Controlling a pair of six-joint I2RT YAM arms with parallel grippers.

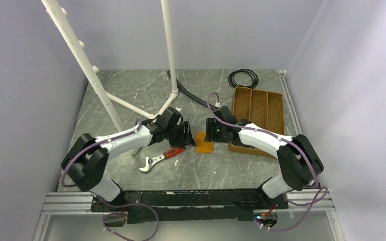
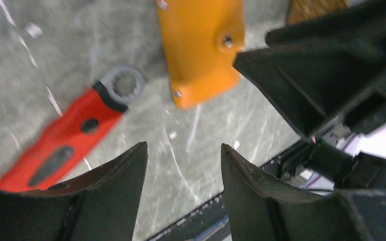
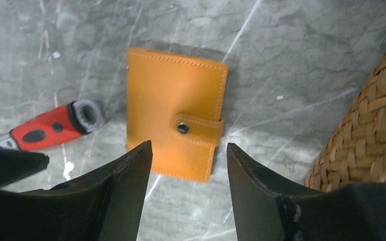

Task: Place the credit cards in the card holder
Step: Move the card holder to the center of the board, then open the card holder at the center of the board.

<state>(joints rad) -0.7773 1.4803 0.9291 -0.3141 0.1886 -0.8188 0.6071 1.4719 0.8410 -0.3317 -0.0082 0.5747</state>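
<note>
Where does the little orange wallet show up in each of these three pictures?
Top external: the card holder lies at mid-table.
Left wrist: the card holder is top centre, cut by the edge.
Right wrist: the card holder is dead centre, closed.
Shared landmark: the red-handled wrench, to its left in all three.

I can read no writing, brand, number or sign in any of my views. The squarish orange leather-like card holder [image 3: 166, 100] shows me a plain stitched face with a metal snap, and no lettering on it. The red-handled wrench [image 3: 45, 131] has dark insets in its grip, but they are too blurred for me to tell whether they carry any marks.
</note>
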